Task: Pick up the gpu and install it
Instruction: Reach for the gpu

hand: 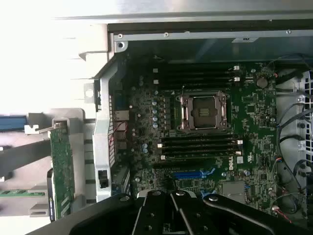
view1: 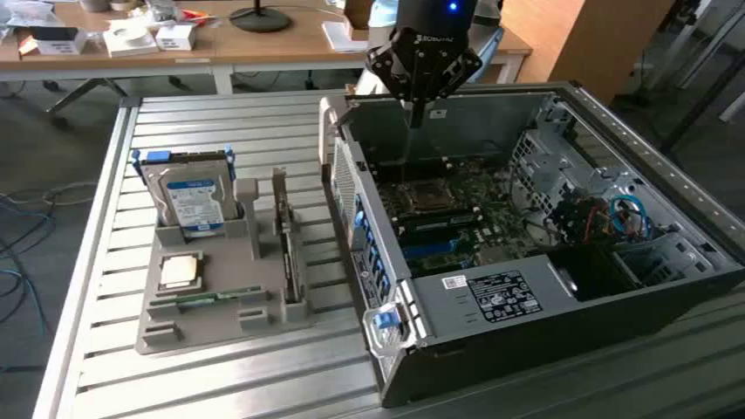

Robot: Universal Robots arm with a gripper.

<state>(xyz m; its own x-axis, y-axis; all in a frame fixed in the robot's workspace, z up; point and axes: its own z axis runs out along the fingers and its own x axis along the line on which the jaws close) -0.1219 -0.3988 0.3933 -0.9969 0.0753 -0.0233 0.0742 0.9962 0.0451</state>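
Note:
The gpu (view1: pixel 285 237) is a thin green card standing on edge in a slot of the grey holder (view1: pixel 222 327), at the exterior view's left of the open computer case (view1: pixel 501 297). The wrist view catches its green edge, the gpu (hand: pixel 62 171), just outside the case wall. My gripper (view1: pixel 414 120) hangs above the back of the open case, over the motherboard (view1: pixel 454 209), well apart from the gpu. Its black fingers (hand: pixel 156 208) meet, shut with nothing between them. Near them on the motherboard (hand: pixel 254 117) lies a blue slot (hand: pixel 193 174).
The holder also carries a hard drive (view1: pixel 192 196) in a blue frame, a processor chip (view1: pixel 178 272) and a green memory strip (view1: pixel 209 298). Inside the case are the processor socket (hand: pixel 203 111), memory slots and cables (view1: pixel 617 218). A cluttered desk (view1: pixel 233 48) stands behind the slatted table (view1: pixel 209 375).

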